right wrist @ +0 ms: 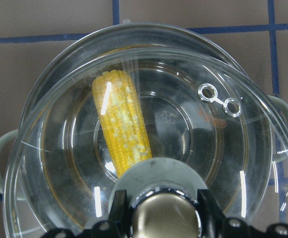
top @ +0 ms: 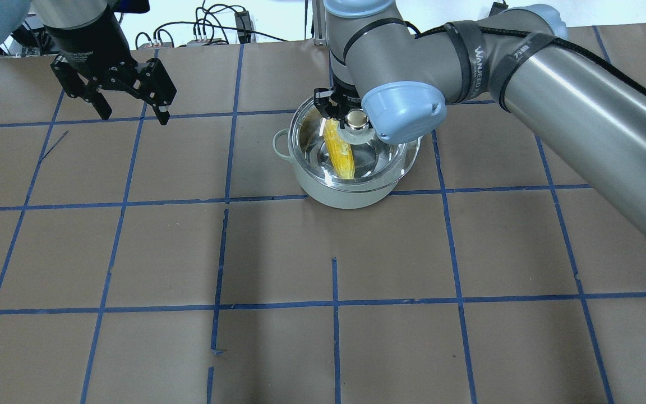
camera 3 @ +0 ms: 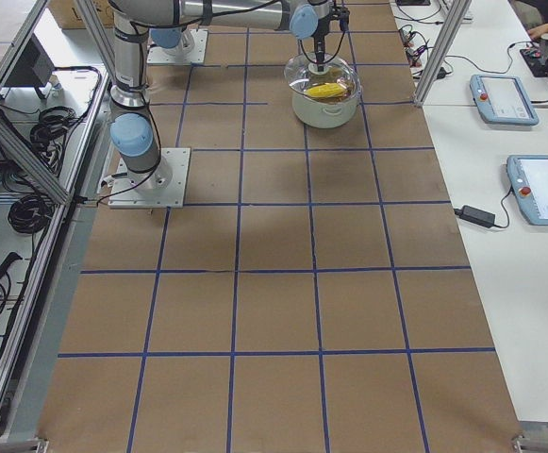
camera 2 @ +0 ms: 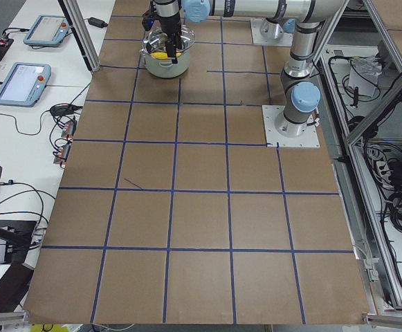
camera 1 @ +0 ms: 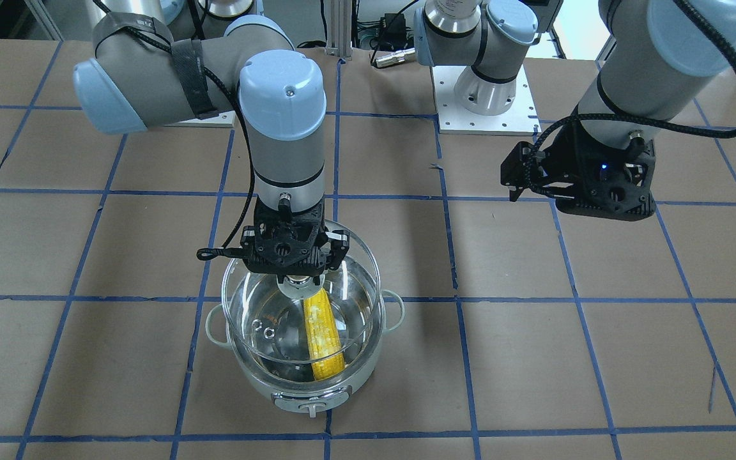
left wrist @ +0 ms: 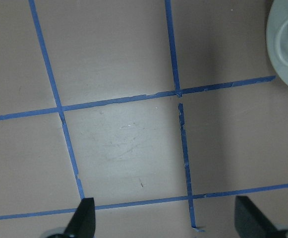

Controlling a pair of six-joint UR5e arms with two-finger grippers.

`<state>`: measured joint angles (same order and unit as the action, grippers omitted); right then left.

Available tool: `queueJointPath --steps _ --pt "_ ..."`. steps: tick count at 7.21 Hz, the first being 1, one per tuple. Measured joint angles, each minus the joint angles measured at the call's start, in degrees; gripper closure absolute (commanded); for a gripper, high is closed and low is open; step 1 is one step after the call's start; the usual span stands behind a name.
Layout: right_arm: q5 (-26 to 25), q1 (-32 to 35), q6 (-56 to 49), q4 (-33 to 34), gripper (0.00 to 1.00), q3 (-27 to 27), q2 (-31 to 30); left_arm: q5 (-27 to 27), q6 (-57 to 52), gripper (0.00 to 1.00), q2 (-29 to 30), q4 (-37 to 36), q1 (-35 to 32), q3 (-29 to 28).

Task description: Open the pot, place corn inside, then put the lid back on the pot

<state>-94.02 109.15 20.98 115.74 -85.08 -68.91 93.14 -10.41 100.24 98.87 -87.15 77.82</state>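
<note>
The pale mint pot (camera 1: 259,386) stands on the table with the yellow corn (camera 1: 322,338) lying inside it. My right gripper (camera 1: 302,278) is shut on the metallic knob of the clear glass lid (camera 1: 259,319) and holds the lid just above the pot, a little off-centre over its rim. In the right wrist view the corn (right wrist: 121,129) shows through the lid (right wrist: 233,148), with the fingers (right wrist: 119,213) on either side of the knob. My left gripper (top: 132,118) is open and empty, well away from the pot (top: 345,196).
The table is brown paper with a blue tape grid. The two arm bases (camera 1: 486,96) stand at the table's robot side. A pot side handle (left wrist: 287,44) shows at the top right corner of the left wrist view. Tablets lie on the side benches (camera 2: 22,79).
</note>
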Motion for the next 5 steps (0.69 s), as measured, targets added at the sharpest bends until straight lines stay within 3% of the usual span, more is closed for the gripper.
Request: queueJointPath --steps 5 --pt "0.2 0.3 0.4 1.1 0.65 0.0 1.6 -1.7 1.0 0.00 -2.0 0.1 -0.7 2.6"
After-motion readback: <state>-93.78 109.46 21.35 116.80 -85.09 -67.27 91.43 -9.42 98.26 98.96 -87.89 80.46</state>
